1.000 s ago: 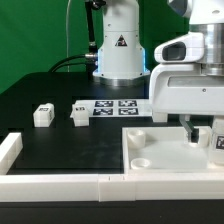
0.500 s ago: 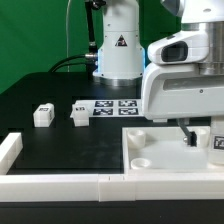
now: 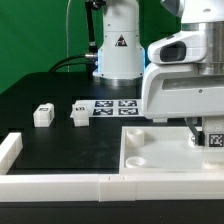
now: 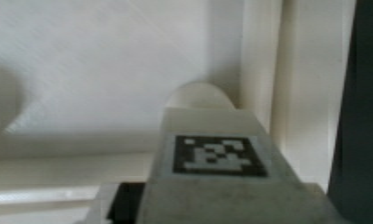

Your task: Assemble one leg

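**Exterior and wrist views.** My gripper (image 3: 206, 137) is clamped on the leg (image 3: 215, 141), fingers pressed to its sides. I hold it upright over the white panel (image 3: 150, 160), at the exterior view's right. The wrist view shows the leg's tag (image 4: 218, 156) above the panel's raised edge. I cannot tell whether leg and panel touch. At the exterior view's left, well apart, two spare legs (image 3: 42, 115) (image 3: 79, 114) lie on the black table (image 3: 60, 145), near the marker board (image 3: 116, 106).

Table (image 3: 50, 150): panel (image 3: 165, 168), marker board (image 3: 115, 106), loose legs (image 3: 42, 115) (image 3: 80, 113)
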Controlling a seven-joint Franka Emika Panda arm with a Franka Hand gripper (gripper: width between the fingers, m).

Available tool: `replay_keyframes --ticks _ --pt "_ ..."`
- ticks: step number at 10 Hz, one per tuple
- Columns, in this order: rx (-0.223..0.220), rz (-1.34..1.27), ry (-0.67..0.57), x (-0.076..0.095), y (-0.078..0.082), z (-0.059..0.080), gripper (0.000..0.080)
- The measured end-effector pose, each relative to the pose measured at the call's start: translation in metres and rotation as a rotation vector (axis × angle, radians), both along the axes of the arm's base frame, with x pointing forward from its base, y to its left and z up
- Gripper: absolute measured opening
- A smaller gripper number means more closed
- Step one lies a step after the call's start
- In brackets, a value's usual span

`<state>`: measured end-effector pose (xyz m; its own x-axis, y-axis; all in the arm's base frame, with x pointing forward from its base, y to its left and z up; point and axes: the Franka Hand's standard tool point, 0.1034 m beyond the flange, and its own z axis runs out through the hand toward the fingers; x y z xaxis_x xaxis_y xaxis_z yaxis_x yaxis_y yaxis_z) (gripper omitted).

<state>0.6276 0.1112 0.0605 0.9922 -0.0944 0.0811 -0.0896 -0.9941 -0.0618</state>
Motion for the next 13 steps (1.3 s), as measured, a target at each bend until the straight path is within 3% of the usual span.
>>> replay_keyframes --ticks 2,5,10,11,12,13 --pt "0.04 -0.393 0.023 -0.002 0.005 -0.0013 0.0289" --pt "0.078 -0.785 0.052 -0.0025 0.0043 -0.0025 0.029" --pt "0.12 -1.257 0.09 -0.0029 0.006 -0.0029 0.029" --pt "0.132 -1.31 0.1 -0.0032 0.0078 -0.0031 0.0371" --pt "0.13 -1.272 0.098 -0.0033 0.0082 -0.0031 0.0515" --pt "0.133 -1.221 0.085 -0.0025 0.0092 -0.0028 0.0515"
